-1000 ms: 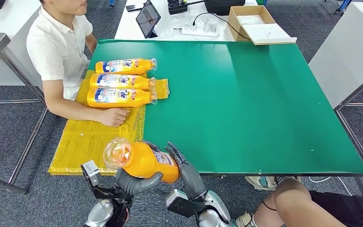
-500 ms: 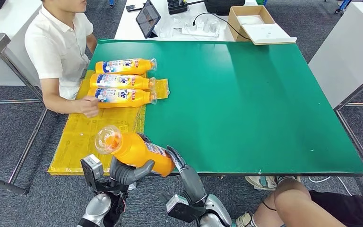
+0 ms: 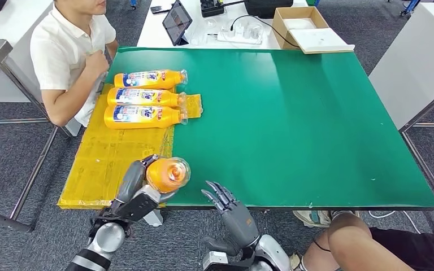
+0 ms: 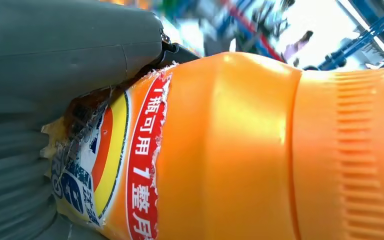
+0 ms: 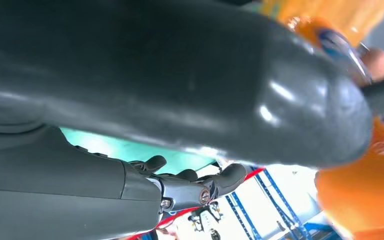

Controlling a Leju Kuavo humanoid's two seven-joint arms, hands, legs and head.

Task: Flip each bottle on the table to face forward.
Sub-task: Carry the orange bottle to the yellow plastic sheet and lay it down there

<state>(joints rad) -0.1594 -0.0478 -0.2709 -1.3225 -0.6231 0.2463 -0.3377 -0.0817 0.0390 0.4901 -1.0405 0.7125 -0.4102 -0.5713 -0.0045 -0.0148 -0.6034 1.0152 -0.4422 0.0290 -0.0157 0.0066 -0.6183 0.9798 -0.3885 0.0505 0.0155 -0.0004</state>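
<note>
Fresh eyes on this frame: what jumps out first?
The orange bottle held by the left hand at the near edge of the green table, its clear cap toward the camera. Next, three more orange bottles lying side by side on the yellow sheet at the table's far left, beside a seated person. The right hand is held open just off the near edge.

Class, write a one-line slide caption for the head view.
Robot's left hand holds an orange plastic bottle beside three labelled orange bottles.
</note>
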